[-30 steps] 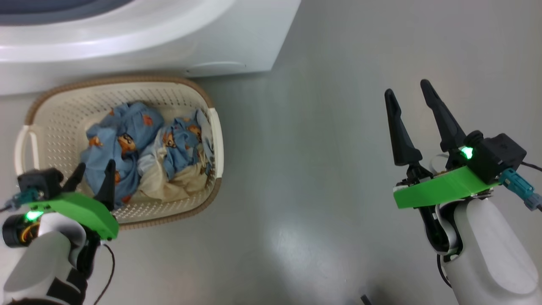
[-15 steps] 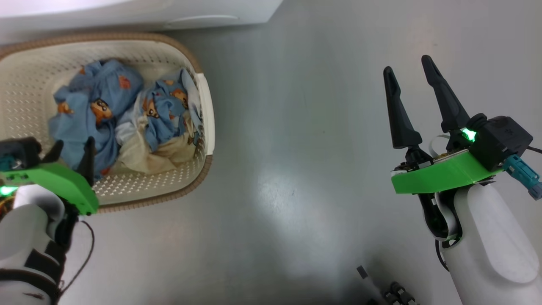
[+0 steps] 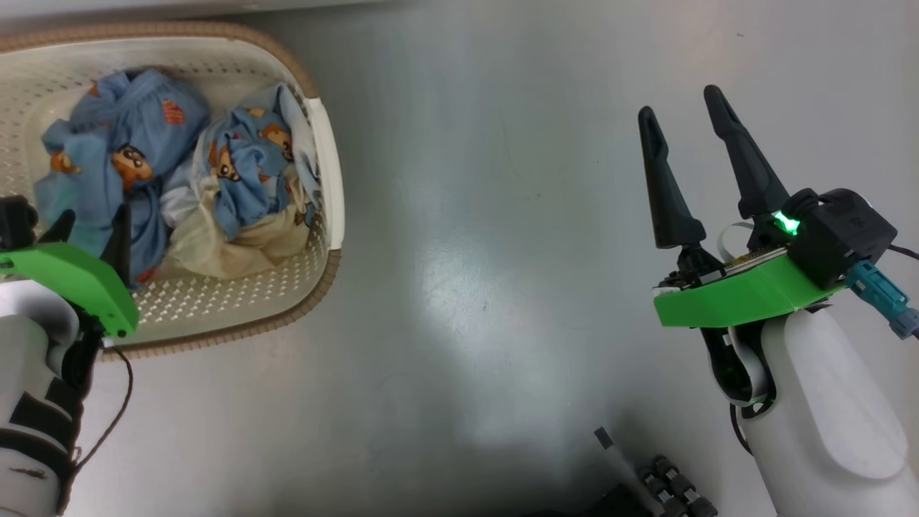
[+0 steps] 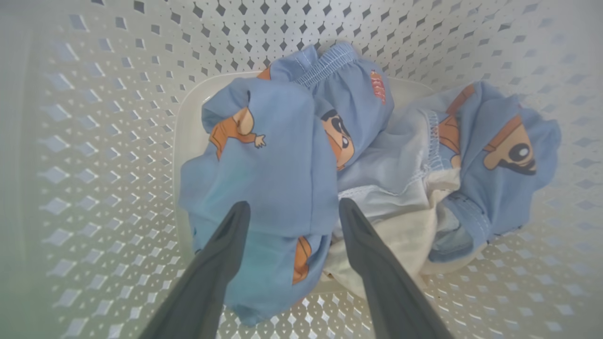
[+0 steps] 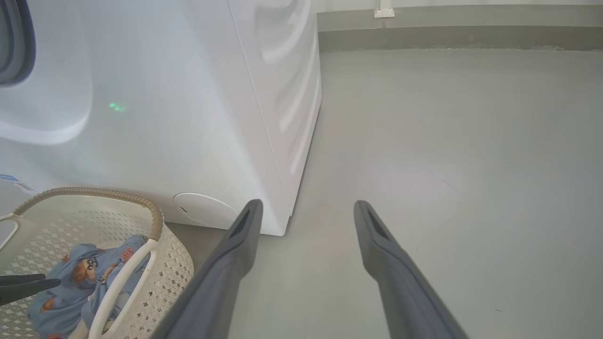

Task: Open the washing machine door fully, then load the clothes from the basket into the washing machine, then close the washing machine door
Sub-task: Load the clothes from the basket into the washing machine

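Down inside the basket (image 3: pixel 330 187), the left gripper (image 4: pixel 293 205) hangs with its 2 dark fingers spread wide above the nearer bundle of blue clothes (image 4: pixel 282 160), gripping nothing; whether they touch it is unclear. Well to the right, the right gripper (image 3: pixel 678 104) is likewise spread and empty over grey floor (image 3: pixel 467 251). The basket stands just before the white washing machine (image 5: pixel 188 117)

Light-blue printed clothes (image 3: pixel 129 143) in cream perforated plastic basket (image 3: pixel 237 301), just before white boxy washing machine (image 5: pixel 188 117); grey floor (image 3: pixel 502 251) rightward.
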`<state>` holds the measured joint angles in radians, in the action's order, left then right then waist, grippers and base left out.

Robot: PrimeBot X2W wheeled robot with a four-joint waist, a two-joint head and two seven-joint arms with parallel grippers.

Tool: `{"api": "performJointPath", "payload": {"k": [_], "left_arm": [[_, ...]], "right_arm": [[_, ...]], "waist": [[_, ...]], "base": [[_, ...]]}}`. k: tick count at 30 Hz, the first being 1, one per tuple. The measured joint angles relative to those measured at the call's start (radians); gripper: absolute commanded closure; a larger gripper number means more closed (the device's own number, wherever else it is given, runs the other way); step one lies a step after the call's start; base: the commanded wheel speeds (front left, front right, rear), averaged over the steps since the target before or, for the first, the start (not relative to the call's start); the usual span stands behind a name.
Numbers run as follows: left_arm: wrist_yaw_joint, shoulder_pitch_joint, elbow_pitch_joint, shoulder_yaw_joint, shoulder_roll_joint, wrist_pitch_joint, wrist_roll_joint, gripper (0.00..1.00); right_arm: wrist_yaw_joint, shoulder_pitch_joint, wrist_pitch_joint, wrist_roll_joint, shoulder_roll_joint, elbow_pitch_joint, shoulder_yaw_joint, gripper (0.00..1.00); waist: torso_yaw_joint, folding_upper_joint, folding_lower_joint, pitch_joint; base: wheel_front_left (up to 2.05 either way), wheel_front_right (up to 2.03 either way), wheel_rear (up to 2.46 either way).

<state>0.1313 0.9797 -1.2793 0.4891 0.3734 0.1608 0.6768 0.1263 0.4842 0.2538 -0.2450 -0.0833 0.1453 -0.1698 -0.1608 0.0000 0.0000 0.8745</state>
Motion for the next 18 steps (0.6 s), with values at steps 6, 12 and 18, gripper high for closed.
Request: {"api": "performJointPath", "payload": {"k": [6,12,18], "left_arm": [[0.0,0.012,-0.005,0.017,0.008,-0.019,-0.002,0.0],[-0.005,0.042,-0.009,0.026,0.018,-0.021,-0.003,0.0],[-0.009,0.05,-0.009,0.036,0.027,-0.037,-0.004,0.0]], "right_arm": [[0.0,0.0,0.0,0.0,0.006,-0.006,-0.012,0.0],[0.0,0.0,0.0,0.0,0.009,-0.01,-0.019,0.0],[0.0,0.0,0.0,0.0,0.012,-0.022,-0.025,0.0]], "waist": [[-0.011,0.0,0.0,0.014],[-0.022,0.0,0.0,0.027],[-0.034,0.0,0.0,0.046]], "base": [[0.0,0.0,0.0],[0.0,0.0,0.0],[0.0,0.0,0.0]]}}
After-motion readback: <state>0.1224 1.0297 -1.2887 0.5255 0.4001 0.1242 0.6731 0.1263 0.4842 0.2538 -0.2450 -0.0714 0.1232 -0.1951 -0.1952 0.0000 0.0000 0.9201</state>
